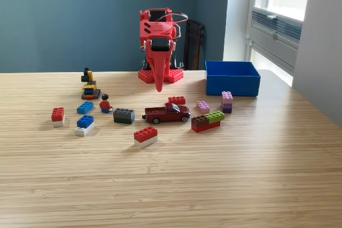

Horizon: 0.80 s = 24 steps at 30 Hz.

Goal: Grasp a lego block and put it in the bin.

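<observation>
Gripper point(158, 86) at upper centre, pointing down, apparently closed, holding nothing. Bricks crowded at mid-frame: risk of nudging red car point(167, 114). Bin point(232, 78) upper right.

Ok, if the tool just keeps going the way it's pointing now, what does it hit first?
The tool points down at a slant, so it would likely meet bare table first, behind the small red brick. Depth is unclear from this one view.

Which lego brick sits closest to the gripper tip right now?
The small flat red brick just behind the toy truck, slightly toward the exterior view's right of the gripper. The other bricks lie farther forward or out to the sides.
</observation>
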Motion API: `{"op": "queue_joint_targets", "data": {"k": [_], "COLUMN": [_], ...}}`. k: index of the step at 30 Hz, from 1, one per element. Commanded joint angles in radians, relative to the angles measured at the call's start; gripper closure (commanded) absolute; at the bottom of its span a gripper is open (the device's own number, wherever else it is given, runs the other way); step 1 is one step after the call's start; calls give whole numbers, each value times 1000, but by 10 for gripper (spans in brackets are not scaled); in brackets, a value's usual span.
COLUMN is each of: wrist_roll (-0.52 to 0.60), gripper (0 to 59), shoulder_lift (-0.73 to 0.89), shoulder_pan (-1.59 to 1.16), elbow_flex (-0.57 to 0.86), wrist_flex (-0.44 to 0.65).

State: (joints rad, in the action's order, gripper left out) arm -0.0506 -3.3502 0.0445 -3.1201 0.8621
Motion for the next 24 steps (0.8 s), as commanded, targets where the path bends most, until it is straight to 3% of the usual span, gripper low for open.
{"op": "queue_joint_targets", "data": {"k": [1,14,24], "wrist_roll": [5,18,17], "gripper": [586,586,586], "shoulder_lift": [-5,-2,5], "shoulder_pan": [-6,-9,-3], "elbow_flex": [-8,18,178], "wrist_flex": [-3,-41,-37]}}
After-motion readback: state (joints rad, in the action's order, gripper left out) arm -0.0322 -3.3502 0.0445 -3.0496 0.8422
